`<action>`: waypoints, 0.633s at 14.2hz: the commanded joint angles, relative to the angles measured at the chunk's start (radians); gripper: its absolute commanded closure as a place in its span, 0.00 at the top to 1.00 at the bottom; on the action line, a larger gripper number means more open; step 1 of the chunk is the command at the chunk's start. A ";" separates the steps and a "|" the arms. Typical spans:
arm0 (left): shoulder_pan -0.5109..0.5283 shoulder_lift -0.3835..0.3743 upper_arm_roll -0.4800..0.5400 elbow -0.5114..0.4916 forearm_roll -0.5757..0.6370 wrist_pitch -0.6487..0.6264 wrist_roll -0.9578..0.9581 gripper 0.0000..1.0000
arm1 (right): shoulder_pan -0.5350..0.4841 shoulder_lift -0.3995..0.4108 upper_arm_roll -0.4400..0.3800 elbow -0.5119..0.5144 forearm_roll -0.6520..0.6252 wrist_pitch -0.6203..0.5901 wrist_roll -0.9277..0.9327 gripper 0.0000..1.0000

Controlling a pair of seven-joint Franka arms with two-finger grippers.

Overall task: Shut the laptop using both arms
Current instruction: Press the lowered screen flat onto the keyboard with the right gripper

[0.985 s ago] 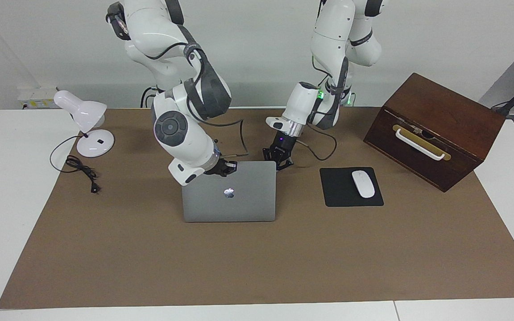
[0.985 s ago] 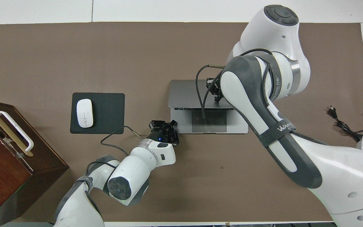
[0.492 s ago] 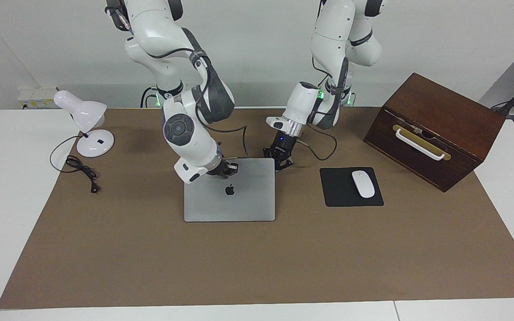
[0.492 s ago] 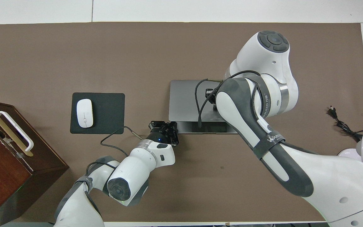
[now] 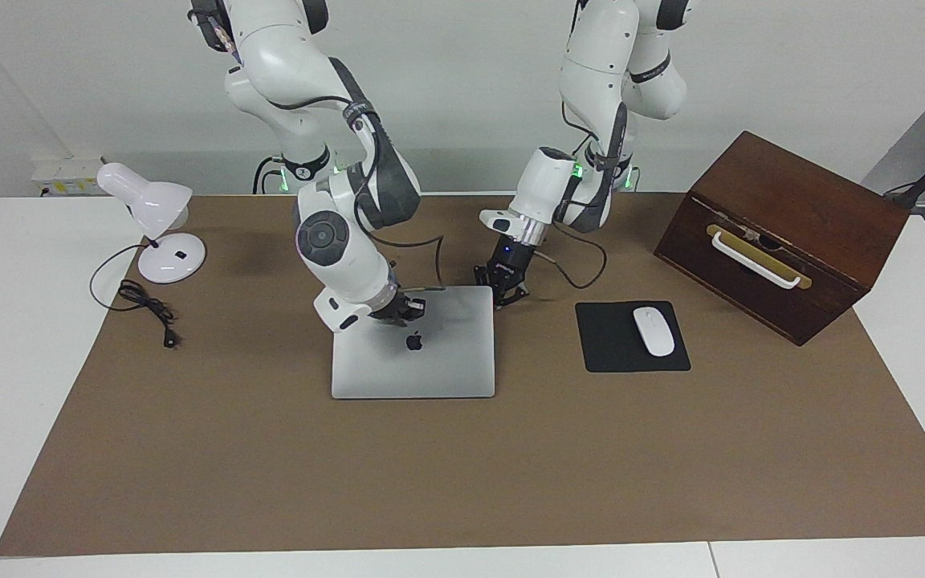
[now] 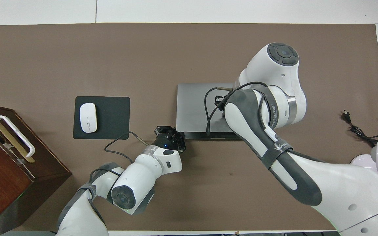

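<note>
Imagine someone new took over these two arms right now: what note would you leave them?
Right gripper: shut, pressing on the laptop lid beside the logo.
Left gripper: shut, at the laptop's corner nearest the robots, toward the mouse pad.
Laptop: mid-table, lid still partly open.
Done: lid partly lowered.
Left: press it fully shut, then lift both arms away.

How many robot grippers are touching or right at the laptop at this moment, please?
2: the right gripper presses on the laptop lid near the logo; the left gripper sits at the lid's corner nearest the mouse pad. Both are shut.
</note>
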 commanded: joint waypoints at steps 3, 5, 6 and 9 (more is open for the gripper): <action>-0.001 0.025 0.009 -0.074 -0.006 -0.026 0.018 0.00 | 0.004 -0.028 0.004 -0.060 0.024 0.049 -0.027 0.00; -0.001 0.027 0.009 -0.074 -0.006 -0.026 0.018 0.00 | 0.004 -0.028 0.004 -0.071 0.024 0.061 -0.028 0.00; -0.001 0.027 0.009 -0.074 -0.006 -0.026 0.018 0.00 | 0.004 -0.028 0.004 -0.081 0.024 0.075 -0.028 0.00; -0.003 0.027 0.009 -0.074 -0.008 -0.026 0.020 0.00 | 0.006 -0.027 0.004 -0.085 0.024 0.087 -0.028 0.00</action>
